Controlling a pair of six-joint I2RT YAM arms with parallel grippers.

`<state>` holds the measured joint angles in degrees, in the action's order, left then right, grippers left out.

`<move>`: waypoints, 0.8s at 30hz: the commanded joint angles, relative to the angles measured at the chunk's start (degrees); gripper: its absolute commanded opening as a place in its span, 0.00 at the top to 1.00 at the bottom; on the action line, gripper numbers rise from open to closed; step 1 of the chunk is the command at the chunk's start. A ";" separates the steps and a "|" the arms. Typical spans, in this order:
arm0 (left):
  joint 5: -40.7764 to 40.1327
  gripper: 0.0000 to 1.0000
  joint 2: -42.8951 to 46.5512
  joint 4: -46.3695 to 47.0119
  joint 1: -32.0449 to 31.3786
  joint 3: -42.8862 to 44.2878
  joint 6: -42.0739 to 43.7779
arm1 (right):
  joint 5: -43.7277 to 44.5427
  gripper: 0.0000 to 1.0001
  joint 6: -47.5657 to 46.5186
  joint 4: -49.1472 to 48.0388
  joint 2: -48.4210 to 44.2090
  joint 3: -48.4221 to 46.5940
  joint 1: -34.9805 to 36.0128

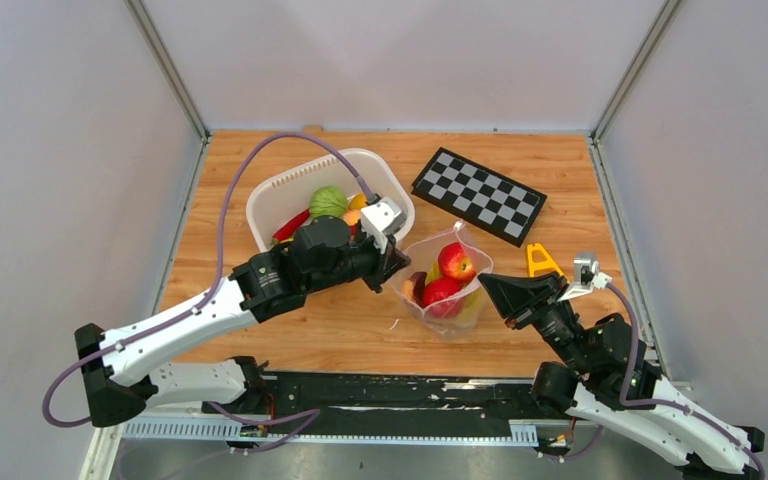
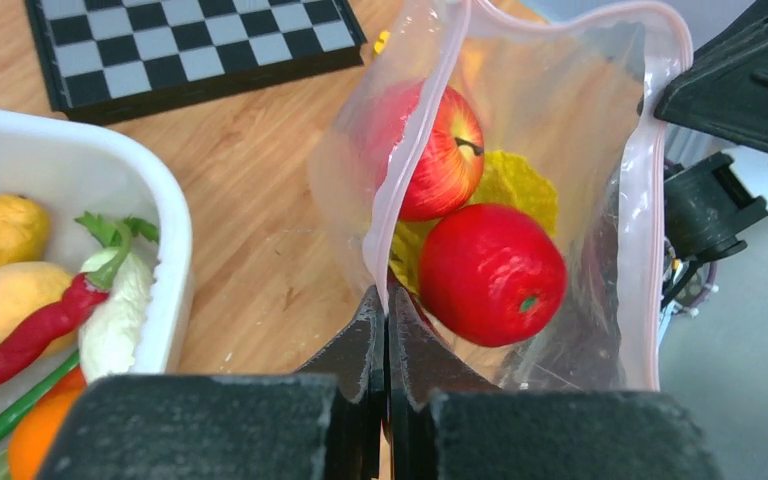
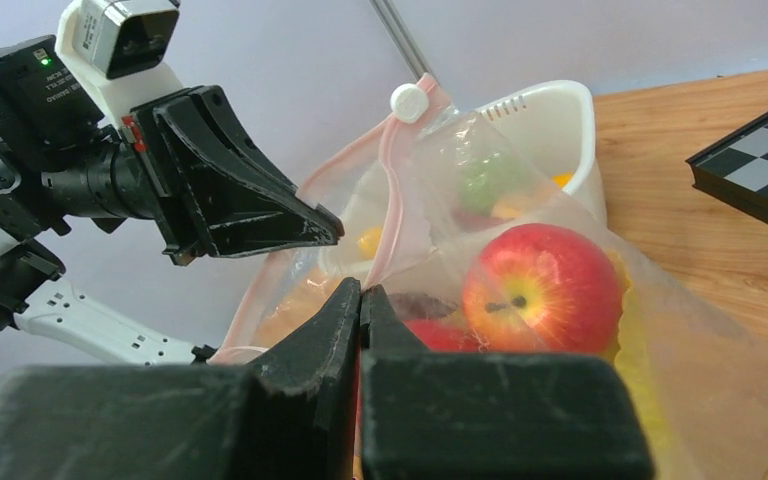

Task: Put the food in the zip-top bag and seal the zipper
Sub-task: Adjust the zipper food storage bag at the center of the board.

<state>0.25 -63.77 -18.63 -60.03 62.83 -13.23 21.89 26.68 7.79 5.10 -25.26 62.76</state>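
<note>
Pinched one rim of the zip-top bag (image 1: 438,322) tight in the left gripper (image 1: 397,262), opposite rim in the right gripper (image 1: 485,283). Held it open above the surface (image 1: 340,330) beside the white basket (image 1: 270,195), with two red apples (image 1: 457,262) inside and more food (image 1: 328,201) in the basket.

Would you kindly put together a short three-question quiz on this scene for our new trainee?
1. True or false: the zip-top bag is sealed shut.
2. The red apple is: A inside the bag; B beneath the bag; C clamped in a gripper.
3. Fill in: the left gripper and right gripper are each shut on the bag's ____.
Key: 1 false, its mouth gapes; 2 A; 3 mouth edge.
</note>
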 commanded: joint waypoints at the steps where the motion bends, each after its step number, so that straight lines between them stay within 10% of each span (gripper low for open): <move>1: -4.55 1.00 5.90 4.29 -0.26 -0.09 -0.08 | -2.03 1.00 -0.71 -4.96 -0.10 -1.45 0.06; 4: -6.55 1.00 5.54 4.16 -0.18 -0.82 -0.09 | -2.74 1.00 -0.78 -5.86 0.25 -1.26 0.08; 15: -7.77 0.13 7.04 3.18 -0.20 -0.66 2.50 | -1.85 1.00 -0.44 -6.88 1.73 -0.82 0.08; 24: -16.19 0.00 14.84 -0.62 1.42 0.45 7.06 | -0.78 1.00 -0.76 -7.01 2.84 -0.85 0.07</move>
<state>-10.48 -51.53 -18.26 -59.90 61.30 -9.52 20.38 26.68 4.49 7.18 -25.23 62.76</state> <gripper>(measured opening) 0.996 0.012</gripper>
